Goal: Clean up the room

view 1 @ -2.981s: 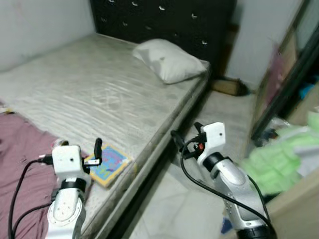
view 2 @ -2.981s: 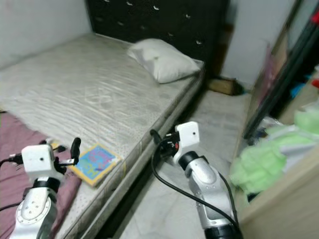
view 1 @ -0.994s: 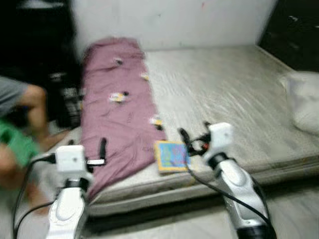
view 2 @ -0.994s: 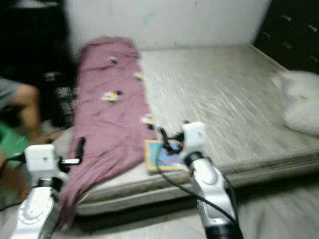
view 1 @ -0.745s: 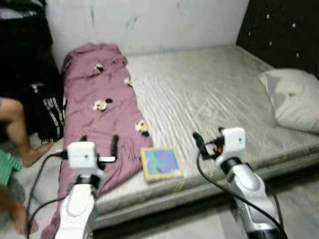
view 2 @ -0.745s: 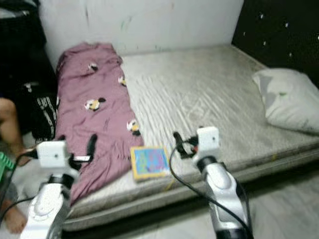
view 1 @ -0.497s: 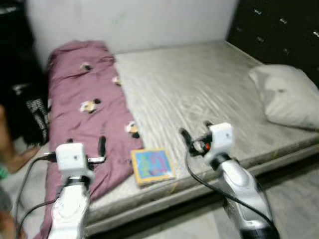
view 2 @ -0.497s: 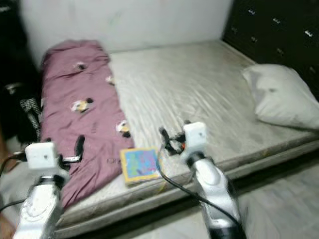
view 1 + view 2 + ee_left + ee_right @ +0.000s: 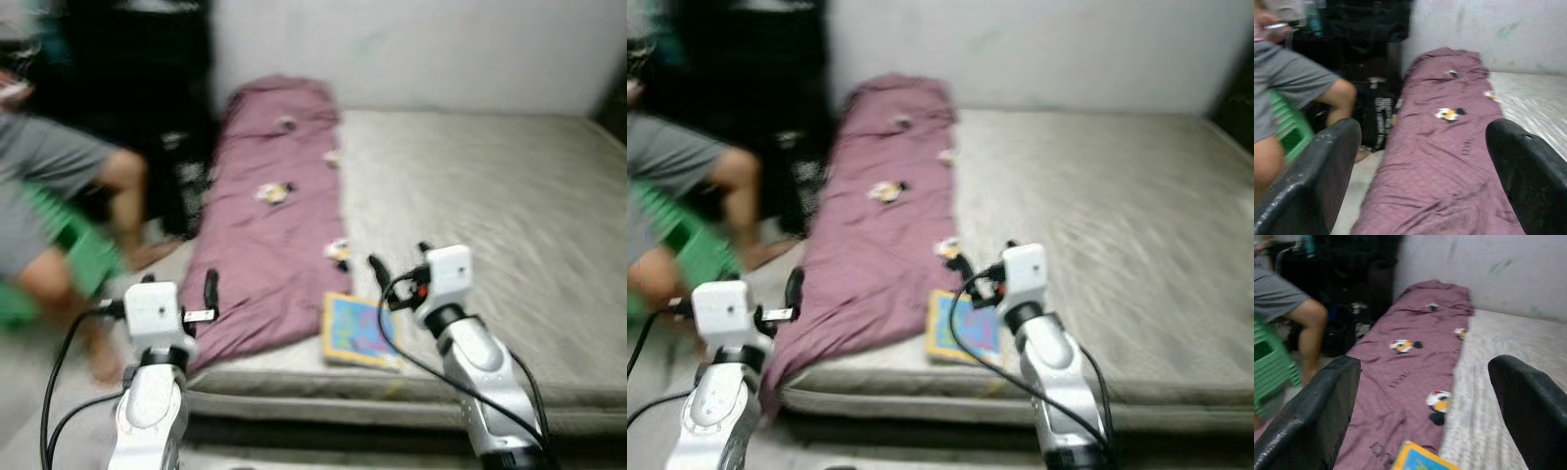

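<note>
Purple blanket [image 9: 269, 235] on the bed [image 9: 509, 206] looks soft and floppy; pinch its edge. Both the left tool [image 9: 209, 294] and right tool [image 9: 382, 276] are open, holding nothing.

Bed with a bare grey mattress [image 9: 490, 206], set against a pale wall. Purple blanket [image 9: 274, 225] with small cartoon prints lies lengthwise along the mattress's left side, its near end drooping over the mattress's left side at the near corner. Colourful flat book [image 9: 358, 331] lies on the mattress near the front edge, just right of the blanket, touching its hem.
</note>
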{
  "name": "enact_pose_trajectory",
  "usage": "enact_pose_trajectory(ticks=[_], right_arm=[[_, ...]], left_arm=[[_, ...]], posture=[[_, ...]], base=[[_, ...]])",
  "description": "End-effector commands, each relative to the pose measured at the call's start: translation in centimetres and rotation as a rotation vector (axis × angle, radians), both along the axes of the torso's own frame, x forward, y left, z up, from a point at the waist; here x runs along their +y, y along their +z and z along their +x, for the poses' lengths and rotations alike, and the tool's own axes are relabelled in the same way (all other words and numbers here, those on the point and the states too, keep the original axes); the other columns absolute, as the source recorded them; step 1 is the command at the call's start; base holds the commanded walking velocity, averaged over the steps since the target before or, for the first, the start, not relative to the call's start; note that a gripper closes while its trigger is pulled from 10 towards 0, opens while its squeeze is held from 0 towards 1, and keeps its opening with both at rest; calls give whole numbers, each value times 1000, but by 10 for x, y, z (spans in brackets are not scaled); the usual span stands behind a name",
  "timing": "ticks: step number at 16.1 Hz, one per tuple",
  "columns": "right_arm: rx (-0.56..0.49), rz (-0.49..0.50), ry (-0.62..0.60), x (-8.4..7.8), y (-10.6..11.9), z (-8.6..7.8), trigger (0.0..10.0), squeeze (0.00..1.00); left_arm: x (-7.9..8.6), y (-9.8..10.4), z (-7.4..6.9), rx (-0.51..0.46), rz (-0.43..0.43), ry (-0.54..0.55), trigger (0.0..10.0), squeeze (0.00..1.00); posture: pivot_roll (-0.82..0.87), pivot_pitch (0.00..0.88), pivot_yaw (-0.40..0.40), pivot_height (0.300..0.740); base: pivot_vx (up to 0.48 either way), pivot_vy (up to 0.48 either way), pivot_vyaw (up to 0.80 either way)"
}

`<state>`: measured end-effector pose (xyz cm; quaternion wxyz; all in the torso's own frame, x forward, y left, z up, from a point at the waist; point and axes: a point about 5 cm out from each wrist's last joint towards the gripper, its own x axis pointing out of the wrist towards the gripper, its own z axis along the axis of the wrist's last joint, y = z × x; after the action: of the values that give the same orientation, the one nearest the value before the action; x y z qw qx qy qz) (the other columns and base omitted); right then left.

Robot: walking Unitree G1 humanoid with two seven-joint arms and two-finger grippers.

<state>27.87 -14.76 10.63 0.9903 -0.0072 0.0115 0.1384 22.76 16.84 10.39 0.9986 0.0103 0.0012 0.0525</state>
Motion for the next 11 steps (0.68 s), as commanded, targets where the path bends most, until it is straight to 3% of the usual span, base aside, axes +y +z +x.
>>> enact_pose_trajectory(ticks=[1, 3, 7, 11], right_arm=[[-14, 2, 2, 4, 2, 2, 10000, 0], [-20, -1, -12, 4, 2, 3, 10000, 0], [-42, 28, -102, 1, 6, 6, 10000, 0], [-35, 23, -199, -8, 1, 0, 10000, 0]], left_arm=[[4, 0, 1, 1, 26, 8, 10000, 0], [4, -1, 5, -1, 41, 3, 10000, 0], [5, 0, 10, -6, 37, -15, 10000, 0], [0, -3, 6, 9, 6, -46, 10000, 0]], posture=[[-47, 0, -40, 740], [-38, 0, -40, 740], [-43, 0, -19, 740], [-59, 0, -3, 740]], base=[[0, 0, 800], [0, 0, 791], [0, 0, 0], [0, 0, 0]])
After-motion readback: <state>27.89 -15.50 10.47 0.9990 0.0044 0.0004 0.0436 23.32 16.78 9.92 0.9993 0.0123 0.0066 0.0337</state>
